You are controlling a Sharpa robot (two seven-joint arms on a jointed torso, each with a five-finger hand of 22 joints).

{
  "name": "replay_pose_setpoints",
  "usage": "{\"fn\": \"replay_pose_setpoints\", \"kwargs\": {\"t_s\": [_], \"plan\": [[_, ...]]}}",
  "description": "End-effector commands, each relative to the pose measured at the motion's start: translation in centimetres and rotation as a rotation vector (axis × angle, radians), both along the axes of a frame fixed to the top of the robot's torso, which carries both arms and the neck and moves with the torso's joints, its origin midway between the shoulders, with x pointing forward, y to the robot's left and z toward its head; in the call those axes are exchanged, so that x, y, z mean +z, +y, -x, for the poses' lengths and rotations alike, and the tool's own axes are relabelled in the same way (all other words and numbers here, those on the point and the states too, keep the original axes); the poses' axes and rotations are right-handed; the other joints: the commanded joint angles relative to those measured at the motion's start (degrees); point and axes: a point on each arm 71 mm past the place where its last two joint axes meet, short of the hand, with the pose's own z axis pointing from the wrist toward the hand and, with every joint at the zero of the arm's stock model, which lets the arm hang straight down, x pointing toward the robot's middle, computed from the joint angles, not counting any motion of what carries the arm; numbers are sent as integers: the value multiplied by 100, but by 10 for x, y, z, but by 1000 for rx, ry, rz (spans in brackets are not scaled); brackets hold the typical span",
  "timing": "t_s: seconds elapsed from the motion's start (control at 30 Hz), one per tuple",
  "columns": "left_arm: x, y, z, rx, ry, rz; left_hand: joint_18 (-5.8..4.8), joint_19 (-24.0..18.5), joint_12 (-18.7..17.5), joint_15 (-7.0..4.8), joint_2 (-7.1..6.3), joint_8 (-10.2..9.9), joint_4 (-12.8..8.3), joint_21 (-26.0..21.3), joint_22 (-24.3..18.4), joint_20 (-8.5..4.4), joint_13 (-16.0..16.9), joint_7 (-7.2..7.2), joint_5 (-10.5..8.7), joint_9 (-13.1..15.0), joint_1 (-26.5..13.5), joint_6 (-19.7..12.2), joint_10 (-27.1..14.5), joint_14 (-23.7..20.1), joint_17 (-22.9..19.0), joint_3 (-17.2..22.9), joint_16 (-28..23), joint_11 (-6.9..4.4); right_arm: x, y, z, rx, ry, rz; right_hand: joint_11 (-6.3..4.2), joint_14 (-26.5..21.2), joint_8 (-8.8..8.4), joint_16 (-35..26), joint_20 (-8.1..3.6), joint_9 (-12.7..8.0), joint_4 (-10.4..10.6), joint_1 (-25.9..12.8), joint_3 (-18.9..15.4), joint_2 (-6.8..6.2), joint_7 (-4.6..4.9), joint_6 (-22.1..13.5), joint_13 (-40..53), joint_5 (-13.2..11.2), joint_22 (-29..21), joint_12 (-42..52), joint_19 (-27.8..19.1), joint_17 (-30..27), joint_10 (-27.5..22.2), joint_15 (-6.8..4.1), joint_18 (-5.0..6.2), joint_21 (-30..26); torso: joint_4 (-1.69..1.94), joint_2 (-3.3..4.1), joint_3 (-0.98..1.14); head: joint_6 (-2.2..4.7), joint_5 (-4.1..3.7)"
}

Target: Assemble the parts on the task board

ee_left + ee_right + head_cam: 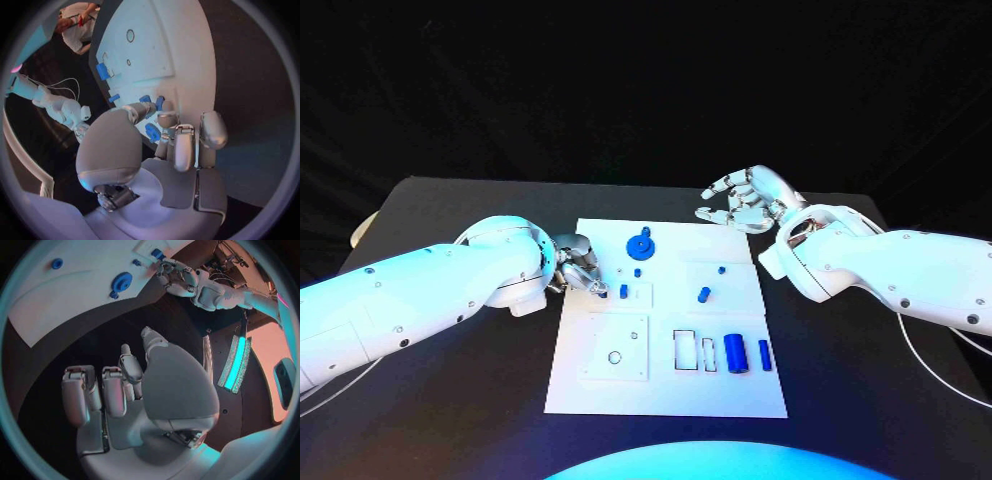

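The right hand (134, 390) hovered over the dark surface (94, 347), fingers apart and holding nothing, just off the task board (56, 300). On the board lay a round blue part (122, 282); the left hand (175, 277) reached the board's left edge.

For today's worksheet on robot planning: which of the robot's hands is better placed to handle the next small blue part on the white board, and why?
Probably the left hand: its fingers are at the board's left edge, right by a small blue part. The right hand hovers off the board's far right corner, holding nothing.
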Motion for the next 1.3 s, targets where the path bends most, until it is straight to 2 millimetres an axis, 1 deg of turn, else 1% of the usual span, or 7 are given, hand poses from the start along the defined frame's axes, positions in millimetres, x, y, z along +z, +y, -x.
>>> {"fn": "replay_pose_setpoints", "kwargs": {"t_s": [0.03, 0.37, 0.6, 0.83, 1.3], "plan": [[-4, -5, 4, -27, 41, 4, -46, 50, 29, -25, 9, -40, -1076, 27, 7, -8, 13, -20, 30, -13, -95, 54, 45, 464, 1001, 1091, 36, 1, 0, 1, 1, 11, -7, 1, -10, 460, -13, -30, 14, -9, 0, -42, -26, -5, -2, -39, -6, 22, 1345, -33, 457, 977, -10, 12, -1, -17, 0, -4, 1, -5, 8], [-4, -5, 2, -10, 36, 19, -48, 53, 90, -44, 44, -45, -973, 18, 11, -21, 110, -65, -17, -7, -261, 100, 140, 475, 1041, 967, 53, -29, 0, 1, 1, 11, -8, 1, -10, 461, -10, -31, 12, -19, 0, -53, -36, -3, -3, -38, -12, 23, 1347, -35, 460, 981, -10, 10, -2, -14, 1, -2, 0, -4, 1], [-4, -4, 1, -1, 35, 23, -47, 47, 87, -62, 67, -59, -887, -3, -7, -38, 123, -99, -63, -4, -367, 113, 170, 475, 1040, 778, 54, -52, 0, 1, 0, 11, -7, 1, -10, 460, -10, -34, 12, -19, 2, -58, -38, -4, -2, -39, -16, 23, 1346, -39, 459, 978, -12, 10, -2, -16, -2, -1, -2, -8, -1], [-5, -4, 0, -3, 47, 19, -49, 57, 75, -87, 47, -107, -720, -27, -14, -62, 141, -143, -139, -26, -516, 153, 170, 475, 1044, 395, 55, -81, 0, 1, 0, 11, -7, 1, -10, 460, -10, -34, 12, -19, 2, -58, -38, -4, -2, -39, -16, 23, 1346, -39, 459, 978, -12, 10, -2, -16, -2, -1, 0, -14, -2], [-6, -4, -1, 5, 48, 18, -53, 71, 59, -95, 54, -185, -456, -47, -20, -75, 154, -153, -175, -77, -641, 227, 148, 472, 1033, -32, 50, -88, 0, 0, 0, 10, -9, 0, -9, 460, -10, -37, 12, -22, 5, -72, -46, -5, -2, -40, -23, 23, 1340, -47, 454, 975, -17, 11, 1, -30, -4, -3, 0, -22, -12]]}}
